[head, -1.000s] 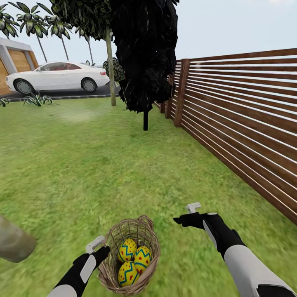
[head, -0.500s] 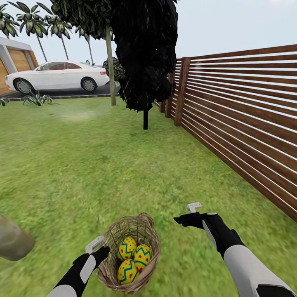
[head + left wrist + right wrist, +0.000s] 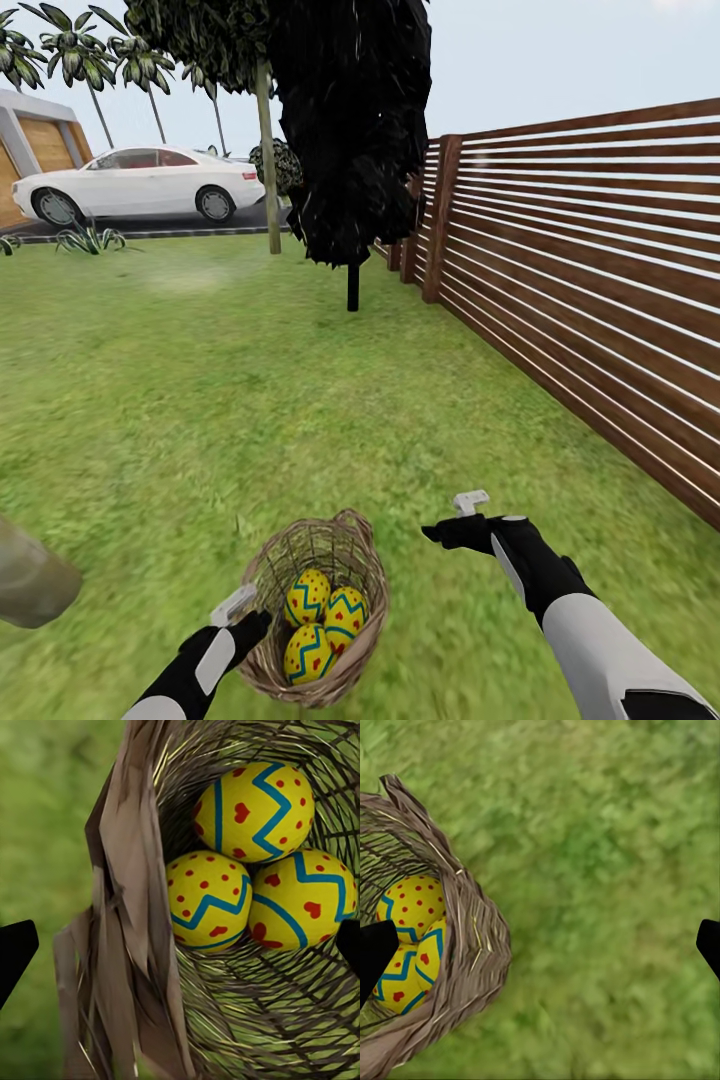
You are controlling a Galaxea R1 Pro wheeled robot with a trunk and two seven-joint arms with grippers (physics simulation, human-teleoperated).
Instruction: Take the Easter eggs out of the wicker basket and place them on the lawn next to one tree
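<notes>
Left claw (image 3: 238,608) sits right at the basket (image 3: 262,572) rim, and from its wrist camera the fingertips straddle the wall with a wide gap, so it's spread apart, not clamped on anything. Right claw (image 3: 452,520) hangs apart over bare lawn (image 3: 200,400), just beside the basket, holding nothing. All three eggs (image 3: 251,866) sit bunched together in the basket, so basically nothing's done yet: every egg has to come out and go by one tree. That pale trunk (image 3: 30,585) is cut off at the edge, so can't tell how near it really is.
</notes>
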